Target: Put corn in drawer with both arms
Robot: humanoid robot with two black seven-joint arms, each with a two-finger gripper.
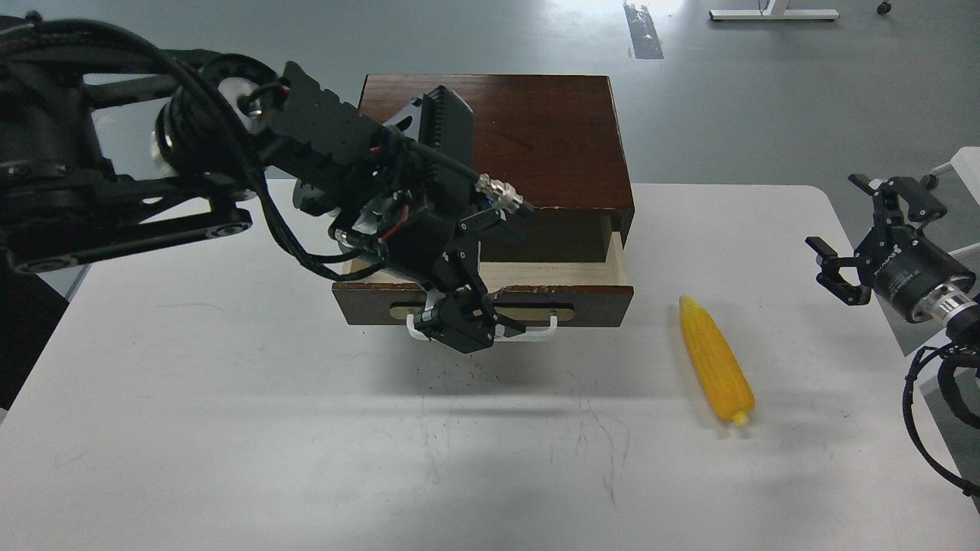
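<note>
The corn [716,360] lies on the white table [230,428], right of the drawer, tapered end pointing away from me. The drawer [582,295] of the dark brown box [536,130] is pulled partly out, showing pale wood inside. My left gripper [465,327] hangs over the drawer front, in line with the white bar handle [540,334] and covering its middle. Its dark fingers overlap the handle in my view, and I cannot tell whether they grip it. My right gripper [838,216] is open and empty, above the table's right edge, well right of the corn.
The left arm [230,153] and its cables cross the box's left half and hide the drawer's left interior. The table's right edge [865,321] runs under the right gripper. Grey floor lies beyond the box.
</note>
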